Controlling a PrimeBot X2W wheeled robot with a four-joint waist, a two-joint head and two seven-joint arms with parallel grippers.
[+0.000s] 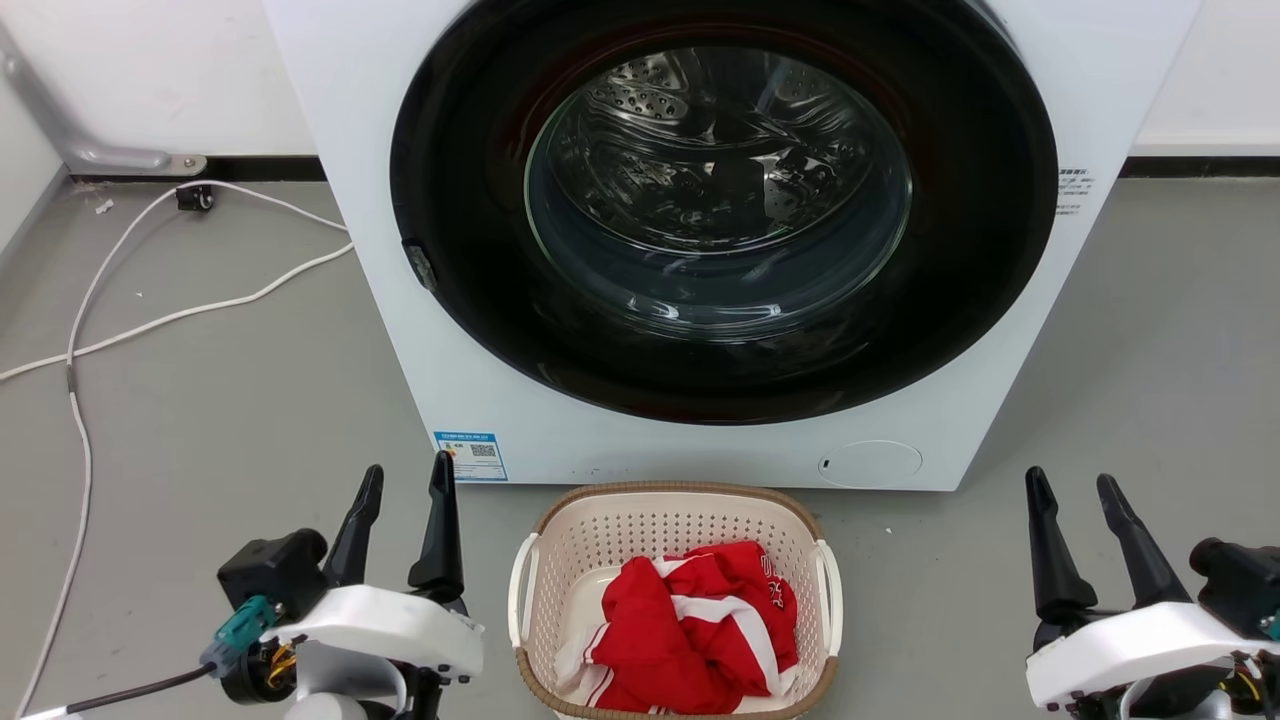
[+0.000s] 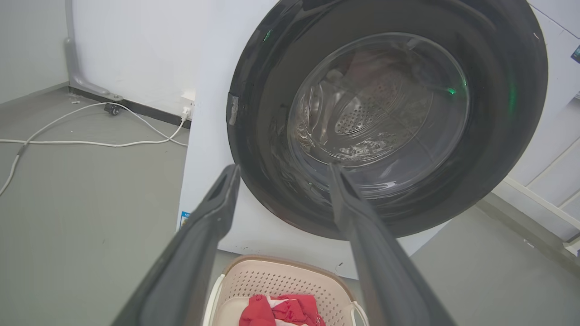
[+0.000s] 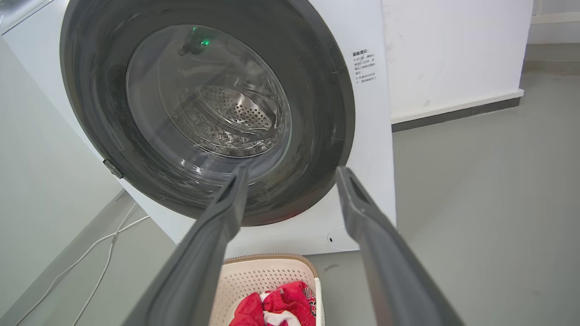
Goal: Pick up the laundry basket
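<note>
The laundry basket (image 1: 620, 530) is cream plastic with perforated walls, a brown woven-look rim and white side handles. It stands on the grey floor in front of the washing machine (image 1: 350, 120), holding red and white clothing (image 1: 700, 630). My left gripper (image 1: 405, 485) is open, well to the basket's left, fingers pointing level forward with nothing between them. Far to the basket's right, my right gripper (image 1: 1075, 490) is open and empty too. Between the fingers of each wrist view the basket (image 2: 281, 278) (image 3: 263, 274) appears low down.
The washing machine's round dark door (image 1: 470, 300) is shut just behind the basket. White cables (image 1: 180, 315) trail over the floor at the left. A white wall with a dark skirting (image 1: 1200, 165) runs behind. Bare grey floor lies on both sides.
</note>
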